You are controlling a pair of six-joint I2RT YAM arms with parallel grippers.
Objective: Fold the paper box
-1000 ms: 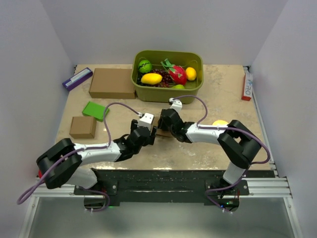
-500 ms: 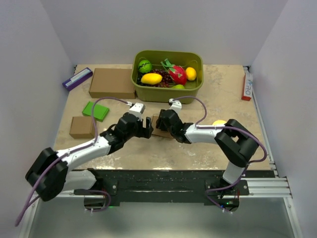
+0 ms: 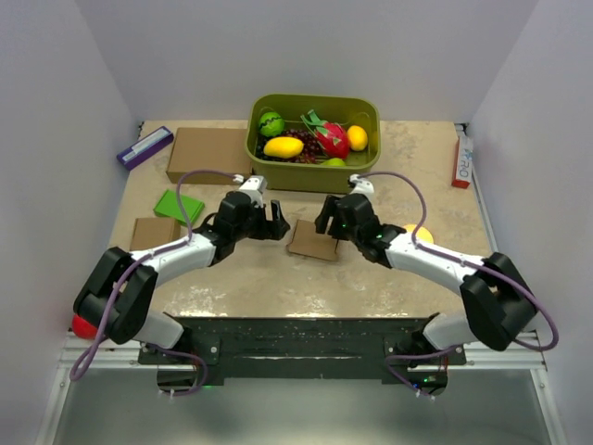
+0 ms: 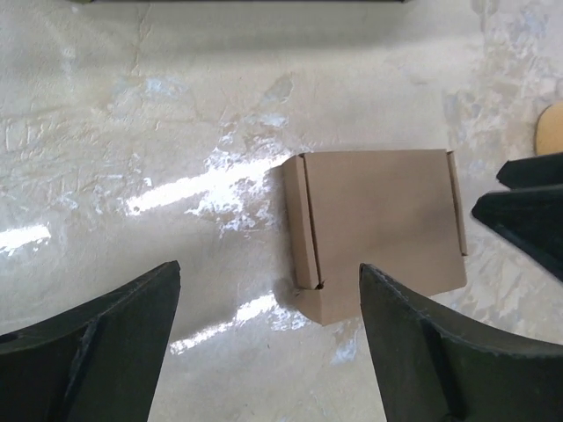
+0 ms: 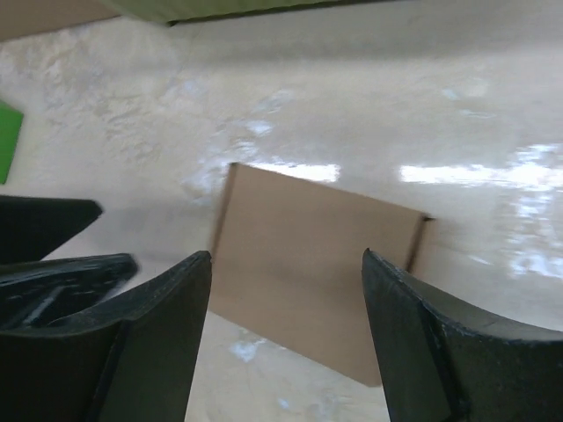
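Note:
The paper box (image 3: 313, 241) lies flat on the table as a small brown folded carton, with nothing holding it. My left gripper (image 3: 276, 225) hovers just left of it, jaws open and empty. My right gripper (image 3: 326, 222) stands open at the box's far right edge, also empty. In the left wrist view the paper box (image 4: 378, 224) lies ahead and to the right of my left gripper (image 4: 268, 272), a narrow flap along its left side; the right gripper's fingers (image 4: 528, 211) show at the right edge. In the right wrist view the paper box (image 5: 308, 264) lies below my open right gripper (image 5: 286, 259).
A green bin (image 3: 313, 100) of toy fruit stands at the back. A large brown carton (image 3: 210, 155), a purple-white box (image 3: 145, 146), a green block (image 3: 179, 206) and a small brown carton (image 3: 155, 237) lie at the left. A yellow thing (image 3: 414, 232) sits behind the right arm; a red-white box (image 3: 461, 162) lies far right.
Both grippers have drawn back from the paper box and opened wider. The right gripper has let it go and moved right; the box now lies in plain view between them.

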